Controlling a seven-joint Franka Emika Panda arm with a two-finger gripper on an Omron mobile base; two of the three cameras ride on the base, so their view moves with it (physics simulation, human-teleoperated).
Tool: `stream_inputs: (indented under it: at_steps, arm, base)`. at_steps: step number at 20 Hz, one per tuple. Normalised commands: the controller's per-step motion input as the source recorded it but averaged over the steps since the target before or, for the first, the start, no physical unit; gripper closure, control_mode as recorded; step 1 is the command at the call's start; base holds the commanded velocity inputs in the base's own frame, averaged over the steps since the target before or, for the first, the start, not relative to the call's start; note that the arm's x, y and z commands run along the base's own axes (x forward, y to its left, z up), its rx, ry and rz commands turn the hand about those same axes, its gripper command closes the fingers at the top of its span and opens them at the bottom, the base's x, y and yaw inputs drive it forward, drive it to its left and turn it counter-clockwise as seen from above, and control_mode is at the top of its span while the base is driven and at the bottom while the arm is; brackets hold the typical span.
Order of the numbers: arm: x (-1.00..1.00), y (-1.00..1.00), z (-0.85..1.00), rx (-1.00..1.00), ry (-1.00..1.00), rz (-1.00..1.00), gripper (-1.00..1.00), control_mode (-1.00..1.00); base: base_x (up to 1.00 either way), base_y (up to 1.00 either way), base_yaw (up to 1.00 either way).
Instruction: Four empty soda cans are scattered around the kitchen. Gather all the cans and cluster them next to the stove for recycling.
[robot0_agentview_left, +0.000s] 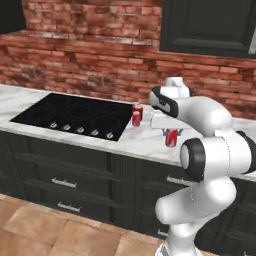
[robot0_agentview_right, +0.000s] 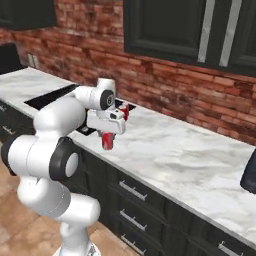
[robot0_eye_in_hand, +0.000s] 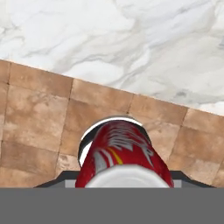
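Observation:
My gripper (robot0_agentview_left: 171, 131) is shut on a red soda can (robot0_agentview_left: 171, 138), holding it upright just above the marble counter's front edge, a little right of the stove (robot0_agentview_left: 75, 115). In the hand view the same can (robot0_eye_in_hand: 122, 151) sits between the fingers, with the counter above it and floor tiles behind it. Two more red cans (robot0_agentview_left: 136, 115) stand together on the counter at the black cooktop's right edge. From the right base view the held can (robot0_agentview_right: 107, 140) hangs under the hand, and the stove (robot0_agentview_right: 50, 98) lies behind the arm.
The marble counter (robot0_agentview_right: 190, 150) stretches far to the right, with a dark object (robot0_agentview_right: 248, 172) at its far end. A brick wall (robot0_agentview_left: 100, 55) and dark upper cabinets (robot0_agentview_left: 210, 25) stand behind it. Dark drawers (robot0_agentview_left: 65, 182) run below the counter.

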Motion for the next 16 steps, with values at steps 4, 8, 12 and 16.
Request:
stream_inputs:
  at_steps: [4,8,12,16]
  arm:
    - [0.00,0.00,0.00,0.00,0.00,0.00,1.00,1.00]
    - [0.00,0.00,0.00,0.00,0.00,0.00,1.00,1.00]
    - [0.00,0.00,0.00,0.00,0.00,0.00,1.00,1.00]
    - [0.00,0.00,0.00,0.00,0.00,0.00,1.00,1.00]
  base:
    - [0.46,0.28,-0.46]
    - [0.32,0.32,-0.42]
    - [0.02,0.46,-0.21]
    - [0.03,0.60,-0.15]
